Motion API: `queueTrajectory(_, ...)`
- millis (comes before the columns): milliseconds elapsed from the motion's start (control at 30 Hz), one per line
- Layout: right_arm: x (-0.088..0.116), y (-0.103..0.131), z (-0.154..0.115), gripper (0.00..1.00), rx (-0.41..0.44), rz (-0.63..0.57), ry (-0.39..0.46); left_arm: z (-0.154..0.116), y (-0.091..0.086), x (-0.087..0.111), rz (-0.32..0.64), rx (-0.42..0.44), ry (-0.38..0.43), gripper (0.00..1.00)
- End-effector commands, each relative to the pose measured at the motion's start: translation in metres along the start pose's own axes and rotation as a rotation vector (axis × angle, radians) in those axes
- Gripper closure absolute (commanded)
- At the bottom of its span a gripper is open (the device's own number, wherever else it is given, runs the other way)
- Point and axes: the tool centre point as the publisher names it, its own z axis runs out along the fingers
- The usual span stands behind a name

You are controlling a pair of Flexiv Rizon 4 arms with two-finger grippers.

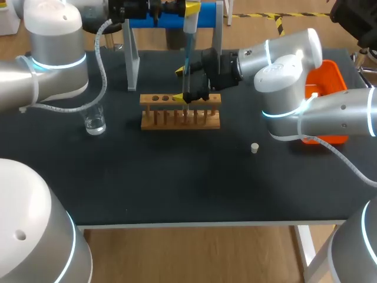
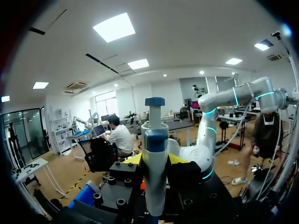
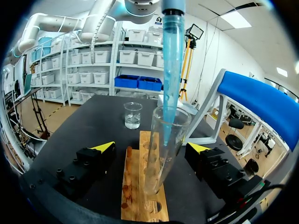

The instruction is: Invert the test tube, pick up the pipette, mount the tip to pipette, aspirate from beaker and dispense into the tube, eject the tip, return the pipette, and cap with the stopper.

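Test tube (image 3: 156,172) (clear glass) around tapered blue pipette tip (image 3: 172,70)

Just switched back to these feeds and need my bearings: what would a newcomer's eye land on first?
The blue tip pointing down into the glass tube, which stands in the wooden rack between the right gripper's open fingers. Above it, the left gripper holds the pipette upright. A beaker stands left of the rack and a small white stopper lies to its right.
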Motion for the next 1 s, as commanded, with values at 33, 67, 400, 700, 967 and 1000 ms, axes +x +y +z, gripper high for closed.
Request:
queueTrajectory(33, 0.000, 0.000, 0.000, 0.00, 0.000, 0.000, -0.001, 0.001, -0.002, 0.001, -0.002, 0.000, -0.002, 1.00)
queueTrajectory(67, 0.000, 0.000, 0.000, 0.00, 0.000, 0.000, -0.001, 0.002, -0.003, 0.001, -0.003, 0.000, -0.002, 1.00)
queueTrajectory(400, 0.000, 0.000, 0.000, 0.00, 0.000, 0.000, -0.001, 0.003, -0.010, 0.003, -0.001, 0.005, -0.005, 1.00)
queueTrajectory(700, 0.000, 0.000, 0.000, 0.00, 0.000, 0.000, -0.001, 0.001, -0.015, 0.004, -0.008, 0.003, -0.015, 1.00)
queueTrajectory(967, 0.000, 0.000, 0.000, 0.00, 0.000, 0.000, -0.001, 0.002, -0.020, 0.006, -0.006, 0.005, -0.018, 1.00)
queueTrajectory(1000, 0.000, 0.000, 0.000, 0.00, 0.000, 0.000, -0.001, 0.002, -0.020, 0.006, -0.006, 0.005, -0.018, 1.00)
